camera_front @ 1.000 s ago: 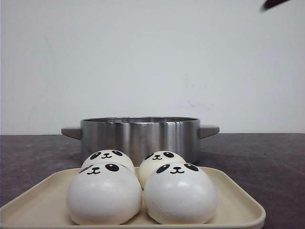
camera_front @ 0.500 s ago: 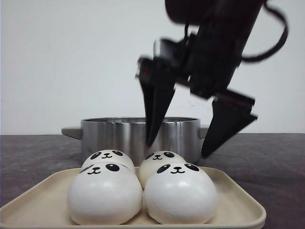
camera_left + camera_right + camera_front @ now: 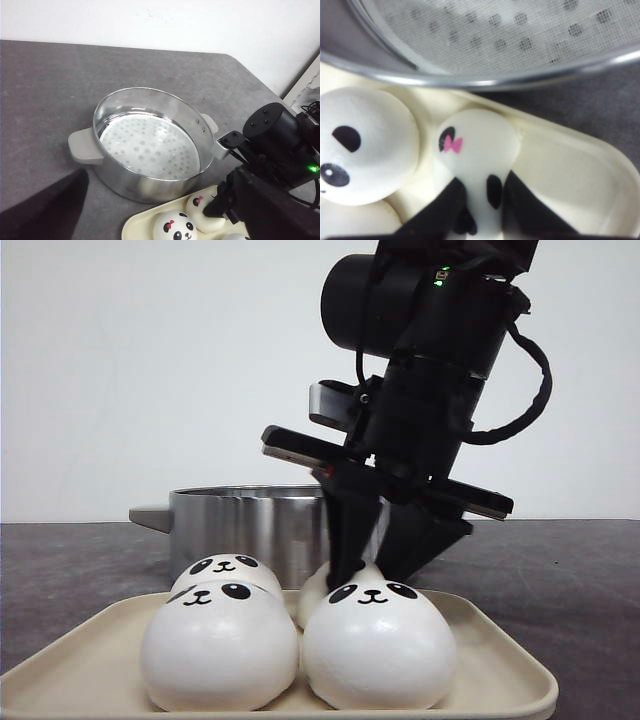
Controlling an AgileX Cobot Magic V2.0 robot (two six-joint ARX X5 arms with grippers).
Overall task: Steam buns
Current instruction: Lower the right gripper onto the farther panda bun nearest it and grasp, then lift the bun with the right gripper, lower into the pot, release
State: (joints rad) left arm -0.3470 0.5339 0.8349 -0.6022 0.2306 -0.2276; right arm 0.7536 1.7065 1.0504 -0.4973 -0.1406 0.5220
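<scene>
Since half a second ago your right gripper (image 3: 378, 565) has dropped from above the steamer pot (image 3: 290, 525) onto the back right bun (image 3: 477, 165) and is now pinching it, the bun visibly squeezed narrow between the fingers (image 3: 445, 205). It still sits on the cream tray (image 3: 500, 660) with the other three buns (image 3: 220, 645), just in front of the pot. Go easy on the squeeze, lift straight up so you don't drag the front bun (image 3: 378, 645), then clear the rim before lowering onto the perforated insert (image 3: 147, 147). Arm's coming down steeply from the upper right, wrist pitched down. Left gripper isn't visible, so can't tell
</scene>
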